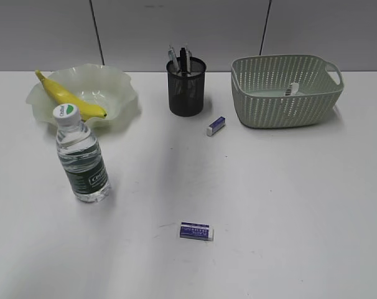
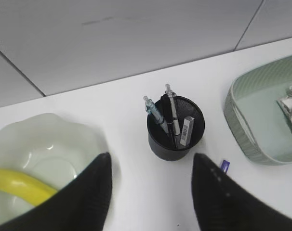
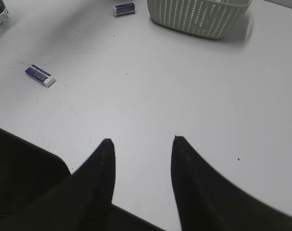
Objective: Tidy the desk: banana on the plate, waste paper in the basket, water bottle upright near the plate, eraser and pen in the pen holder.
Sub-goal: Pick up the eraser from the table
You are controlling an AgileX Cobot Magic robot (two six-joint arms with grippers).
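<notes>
Banana (image 1: 67,96): lying in the pale green plate (image 1: 117,81), far left of the table.
Water bottle (image 1: 81,156): upright, just near of the plate, cap on.
Pen holder (image 1: 186,87): far centre, black mesh, holding several pens (image 2: 172,113) and one eraser.
Erasers: one (image 1: 215,125) on the table between holder and basket; another (image 1: 196,231) near centre, well apart.
Basket (image 1: 285,93): far right, crumpled paper (image 2: 291,103) inside.
Left gripper (image 2: 151,192): fingers apart, empty, high up, short of the holder.
Right gripper (image 3: 142,178): fingers apart, empty, over bare table.
</notes>
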